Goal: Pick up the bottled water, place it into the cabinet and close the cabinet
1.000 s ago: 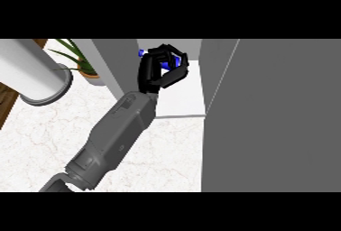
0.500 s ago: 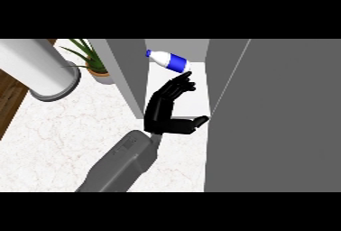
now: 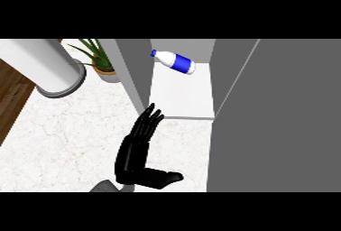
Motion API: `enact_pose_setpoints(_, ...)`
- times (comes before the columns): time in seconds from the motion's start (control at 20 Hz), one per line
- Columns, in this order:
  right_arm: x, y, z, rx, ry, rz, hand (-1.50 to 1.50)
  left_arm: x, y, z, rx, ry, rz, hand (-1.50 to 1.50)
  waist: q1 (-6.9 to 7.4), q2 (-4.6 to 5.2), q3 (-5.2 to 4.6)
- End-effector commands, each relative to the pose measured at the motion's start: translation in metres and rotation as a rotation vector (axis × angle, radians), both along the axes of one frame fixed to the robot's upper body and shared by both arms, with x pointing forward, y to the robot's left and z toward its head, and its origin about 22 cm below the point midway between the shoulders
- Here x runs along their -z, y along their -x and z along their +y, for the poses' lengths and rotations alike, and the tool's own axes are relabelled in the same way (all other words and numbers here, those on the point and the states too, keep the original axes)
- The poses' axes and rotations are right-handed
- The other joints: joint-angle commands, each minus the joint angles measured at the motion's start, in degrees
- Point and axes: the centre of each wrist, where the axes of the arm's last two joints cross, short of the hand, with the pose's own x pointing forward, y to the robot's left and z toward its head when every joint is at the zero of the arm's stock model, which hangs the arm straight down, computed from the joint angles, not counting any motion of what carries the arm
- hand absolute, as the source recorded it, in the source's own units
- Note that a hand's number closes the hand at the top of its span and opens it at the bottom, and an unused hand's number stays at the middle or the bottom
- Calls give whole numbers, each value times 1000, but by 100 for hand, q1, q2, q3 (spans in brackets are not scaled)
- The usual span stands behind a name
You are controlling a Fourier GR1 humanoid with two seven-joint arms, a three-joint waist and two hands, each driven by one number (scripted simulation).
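- Left robot hand is open: fingers straight and held together, thumb stuck out to the right, nothing in it.
- You'll see it low in the middle of the head view, over the white marble counter. Only a grey stub of forearm shows at the bottom edge.
- Its fingertips point up the view and end just short of the cabinet's front edge, near the foot of the left cabinet wall.
- You can't see the right robot hand anywhere.
- The bottled water is inside the cabinet. It lies on its side on the white shelf, toward the back.
- Bottle details for you: blue cap to the upper left, blue band around a white body. It lies at a slant, well apart from the hand.
- The cabinet is not closed: you look straight into the interior.
- A broad grey panel fills the right side of the view, beside the opening. I can't tell you for sure whether that's the door.
- Left of the cabinet sits a potted plant, green leaves in a small pot, near the cabinet wall.
- Further left stands a big pale cylinder with a grey ring at its base, on the counter.
- Dark wood floor shows past the counter's left edge.
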Motion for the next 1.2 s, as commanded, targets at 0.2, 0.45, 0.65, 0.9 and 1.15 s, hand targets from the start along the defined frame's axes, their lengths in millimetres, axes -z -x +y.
enact_pose_setpoints(0.2, -38, -13, -3, -331, 220, -126, 150, 1, 60, 63, 15, 4, -19, -150, 178, -2, -19)
enact_pose_setpoints(0.45, -41, -20, -3, -500, 318, -147, 150, 0, 77, 106, -4, -13, -61, -150, 140, -15, -35)
enact_pose_setpoints(0.65, -55, -24, 3, -496, 303, -186, 150, -9, 93, 138, -13, -29, -67, -150, 274, 38, -47)
enact_pose_setpoints(0.9, -59, -22, 16, -509, 217, -113, 150, -14, 112, 165, -16, -23, -89, -150, 247, 87, -49)
enact_pose_setpoints(1.15, -49, -30, 26, -546, 201, -51, 150, -22, 117, 200, 7, -39, -96, -150, 388, 166, -50)
